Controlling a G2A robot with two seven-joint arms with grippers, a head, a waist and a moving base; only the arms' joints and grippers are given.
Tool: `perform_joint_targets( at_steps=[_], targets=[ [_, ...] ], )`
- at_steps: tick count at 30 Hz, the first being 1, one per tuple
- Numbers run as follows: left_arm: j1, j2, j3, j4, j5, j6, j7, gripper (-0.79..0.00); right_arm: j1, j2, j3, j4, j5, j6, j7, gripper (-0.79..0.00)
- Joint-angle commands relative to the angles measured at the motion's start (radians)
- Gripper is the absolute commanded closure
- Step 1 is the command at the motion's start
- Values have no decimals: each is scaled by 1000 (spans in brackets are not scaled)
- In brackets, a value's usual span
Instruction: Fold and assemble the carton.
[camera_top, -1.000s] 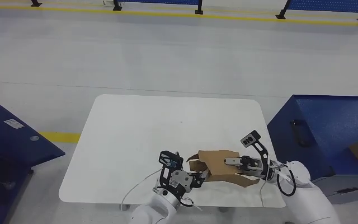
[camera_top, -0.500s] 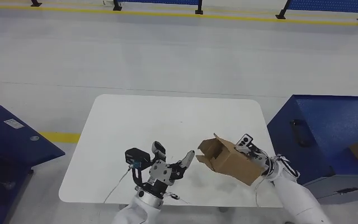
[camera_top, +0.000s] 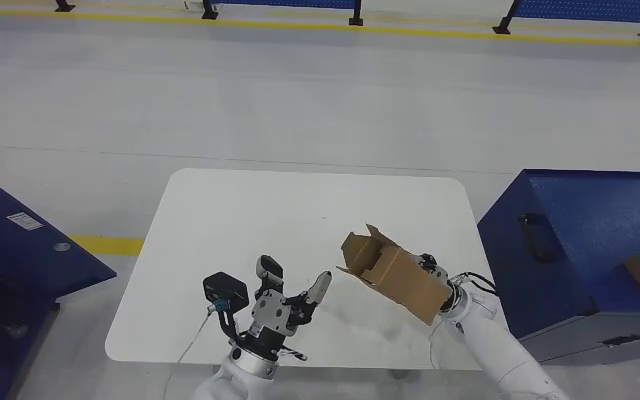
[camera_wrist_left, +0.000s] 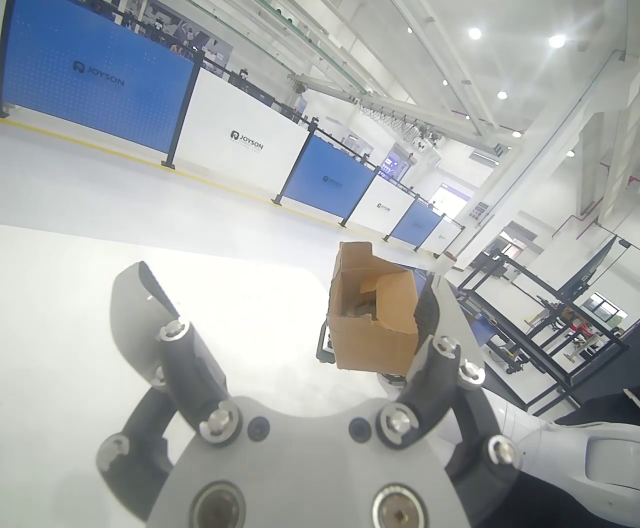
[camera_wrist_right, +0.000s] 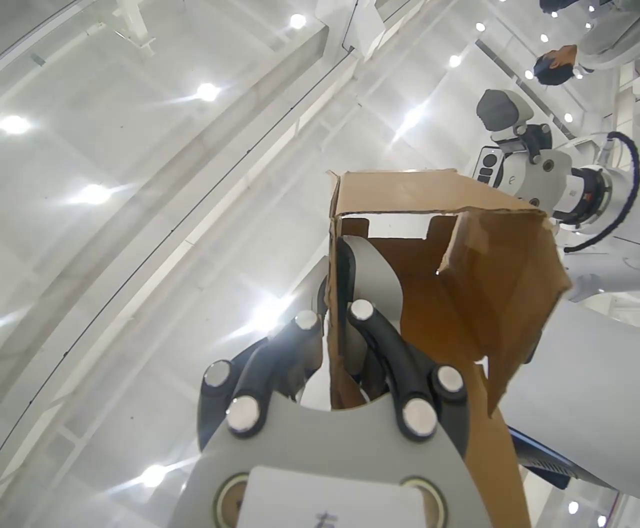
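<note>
Now pinching 1 wall of the likely light, crushable carton aloft between the clamped jaws of the right gripper, with the left gripper gaping empty short of it, creased edges seeming the safest holds.

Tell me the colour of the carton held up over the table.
The carton is plain brown cardboard; the left wrist view shows it best.

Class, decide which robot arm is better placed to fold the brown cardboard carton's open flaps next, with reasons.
Probably left. The right hand is shut on a wall of the brown cardboard carton, holding it tilted above the white table. The left hand is open, empty, facing the carton's open end.
</note>
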Motion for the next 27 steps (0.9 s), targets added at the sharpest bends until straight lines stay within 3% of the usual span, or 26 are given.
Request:
perform_joint_targets(
  at_steps=[1, 16, 27],
  targets=[
    [0, 0, 0, 0, 0, 0, 0, -785, 0, 0, 0, 0, 0, 0, 0, 0],
    [1, 0, -1, 2, 2, 0, -3, -785, 0, 0, 0, 0, 0, 0, 0, 0],
    [27, 18, -44, 27, 216, 31, -171, -785, -15, 2, 46, -44, -20, 2, -2, 0]
  ],
)
